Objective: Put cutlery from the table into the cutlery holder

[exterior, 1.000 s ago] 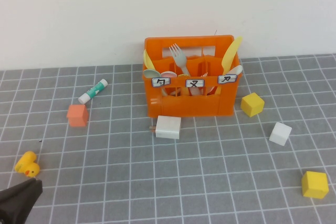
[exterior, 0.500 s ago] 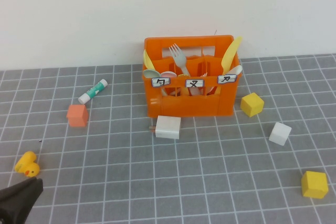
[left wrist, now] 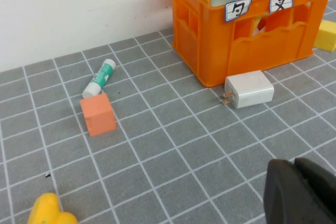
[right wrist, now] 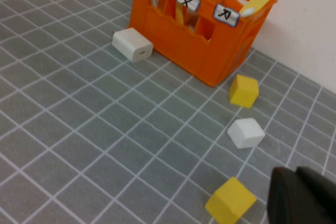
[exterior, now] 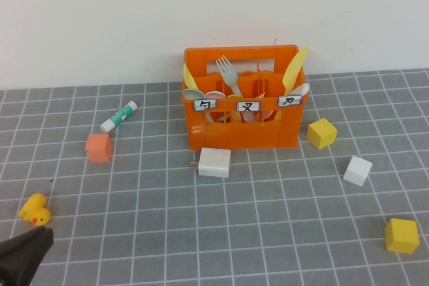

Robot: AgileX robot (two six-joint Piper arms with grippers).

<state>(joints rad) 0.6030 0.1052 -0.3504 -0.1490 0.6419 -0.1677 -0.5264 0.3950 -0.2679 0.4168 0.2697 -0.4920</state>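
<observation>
Up over the near left corner of the tabletop (exterior: pixel 268 232), the left tool (exterior: pixel 27 249) is sitting high, carrying nothing; how far open it is I cannot tell. Only the right tool's (right wrist: pixel 304 198) dark tip is showing in its own wrist view, likewise unreadable. Both are hanging well back, probably because no cutlery is lying loose: the grey fork (exterior: pixel 228 73) and yellow spoon (exterior: pixel 295 68) are standing in the cutlery holder (exterior: pixel 241 132) at the far wall.
</observation>
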